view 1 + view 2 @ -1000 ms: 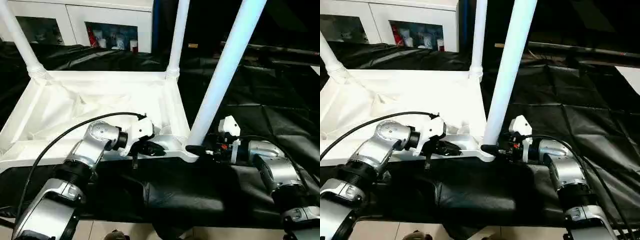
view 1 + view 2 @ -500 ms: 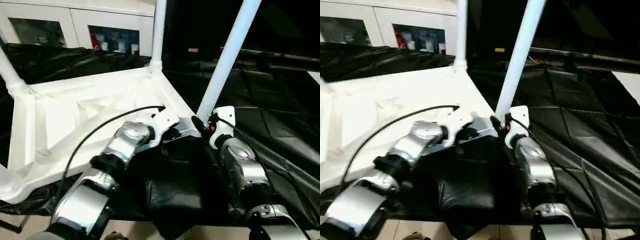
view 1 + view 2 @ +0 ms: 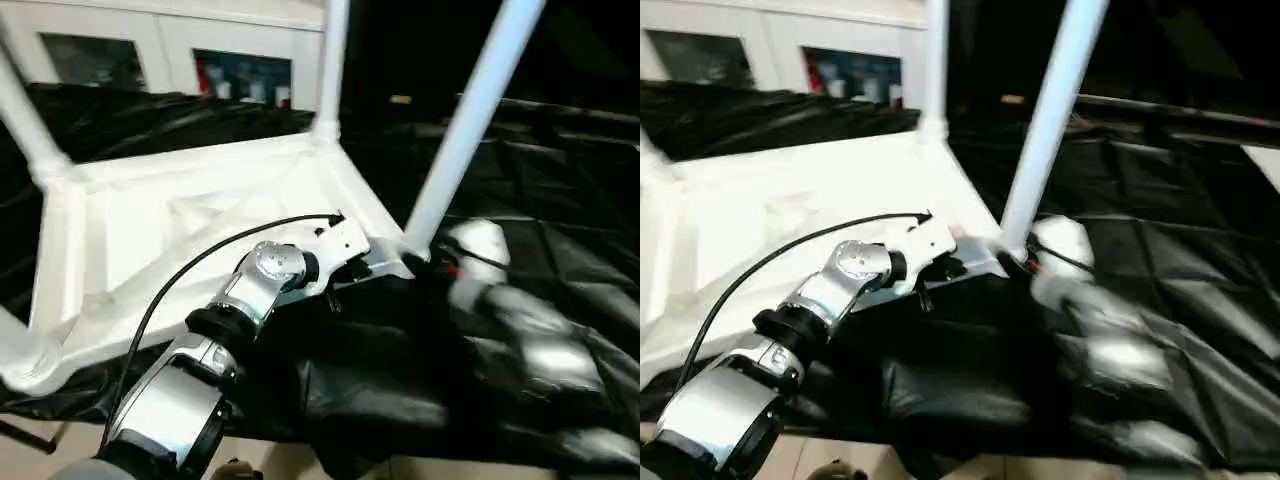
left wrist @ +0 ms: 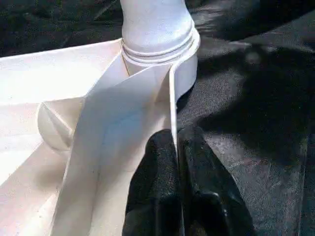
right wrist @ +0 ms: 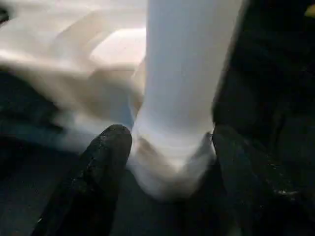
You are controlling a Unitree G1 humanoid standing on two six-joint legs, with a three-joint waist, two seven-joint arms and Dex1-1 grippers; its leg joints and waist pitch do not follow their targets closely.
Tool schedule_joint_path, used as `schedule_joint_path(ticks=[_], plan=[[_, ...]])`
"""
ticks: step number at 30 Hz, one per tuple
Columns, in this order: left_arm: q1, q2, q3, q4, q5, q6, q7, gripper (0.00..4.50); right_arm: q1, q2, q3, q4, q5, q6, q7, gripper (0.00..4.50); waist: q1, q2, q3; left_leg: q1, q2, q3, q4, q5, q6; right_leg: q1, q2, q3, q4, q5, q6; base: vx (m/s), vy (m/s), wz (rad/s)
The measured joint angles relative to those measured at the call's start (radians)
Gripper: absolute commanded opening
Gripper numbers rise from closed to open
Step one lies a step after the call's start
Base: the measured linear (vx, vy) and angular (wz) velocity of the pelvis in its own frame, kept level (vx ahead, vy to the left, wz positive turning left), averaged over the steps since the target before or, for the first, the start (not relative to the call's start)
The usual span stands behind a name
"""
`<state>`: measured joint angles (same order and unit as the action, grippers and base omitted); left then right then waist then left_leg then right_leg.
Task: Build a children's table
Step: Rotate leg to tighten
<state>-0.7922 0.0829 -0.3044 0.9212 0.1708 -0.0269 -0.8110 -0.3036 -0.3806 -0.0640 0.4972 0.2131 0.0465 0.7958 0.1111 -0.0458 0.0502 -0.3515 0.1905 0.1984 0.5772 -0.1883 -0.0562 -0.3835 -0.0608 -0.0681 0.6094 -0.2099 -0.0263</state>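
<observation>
Tabletop [image 3: 200, 230] inverted at frame centre-left, legs upright. Left gripper [image 4: 175, 142] pinches rim wall; right gripper [image 5: 167, 142] spread around near-right leg [image 3: 465, 130] base. Next: probably back right gripper away from near-right leg.

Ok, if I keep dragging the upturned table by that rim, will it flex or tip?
The tabletop looks like thin moulded plastic, so the rim may flex where the left gripper pinches it. Diagonal ribs underneath probably stiffen it. With long legs standing up from the corners, it is likely light but top-heavy, and could rock on the black sheet.
</observation>
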Motion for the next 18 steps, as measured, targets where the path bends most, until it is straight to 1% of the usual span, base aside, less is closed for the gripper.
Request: schedule_joint_path(ticks=[4, 9, 12, 15, 18], plan=[[0.001, 0.011, 0.003, 0.007, 0.0, -0.027, -0.022, 0.0, 0.038, -0.07, -0.01, -0.056, 0.05, 0.032, 0.116, 2.94, -0.002, 0.004, 0.002, 0.0, 0.0, 0.0, 0.0, 0.0, 0.0, 0.0, 0.0, 0.0, 0.001, 0.0, 0.0, 0.0, 0.0, 0.0], [0.01, 0.028, -0.001, 0.001, -0.006, -0.068, -0.089, 0.0, 0.07, -0.119, -0.013, -0.153, 0.118, 0.081, 0.225, 2.94, 0.001, 0.006, 0.002, 0.0, 0.0, 0.0, 0.0, 0.001, 0.002, 0.0, 0.0, -0.001, 0.0, -0.001, 0.002, 0.0, 0.0, 0.0], [0.013, 0.035, 0.0, -0.003, -0.012, -0.07, -0.117, 0.0, 0.073, -0.111, -0.012, -0.162, 0.114, 0.081, 0.218, 2.94, 0.001, 0.006, 0.002, 0.0, 0.0, 0.0, 0.0, 0.002, 0.004, 0.0, 0.0, -0.001, 0.0, -0.001, 0.002, 0.0, 0.0, 0.0], [0.013, 0.038, -0.001, -0.003, -0.012, -0.074, -0.127, 0.0, 0.059, -0.092, -0.003, -0.135, 0.081, 0.063, 0.168, 2.94, 0.0, 0.006, 0.002, 0.0, 0.0, 0.0, 0.0, 0.002, 0.004, 0.0, 0.0, -0.001, 0.0, -0.001, 0.001, 0.0, 0.0, 0.0], [0.02, 0.049, 0.0, -0.016, -0.02, -0.076, -0.173, 0.0, 0.032, -0.086, -0.002, -0.098, 0.052, 0.056, 0.119, 2.94, 0.001, 0.007, 0.002, 0.0, 0.0, 0.0, 0.0, 0.002, 0.004, 0.0, 0.0, -0.001, 0.0, -0.001, 0.001, 0.0, 0.0, 0.0]])
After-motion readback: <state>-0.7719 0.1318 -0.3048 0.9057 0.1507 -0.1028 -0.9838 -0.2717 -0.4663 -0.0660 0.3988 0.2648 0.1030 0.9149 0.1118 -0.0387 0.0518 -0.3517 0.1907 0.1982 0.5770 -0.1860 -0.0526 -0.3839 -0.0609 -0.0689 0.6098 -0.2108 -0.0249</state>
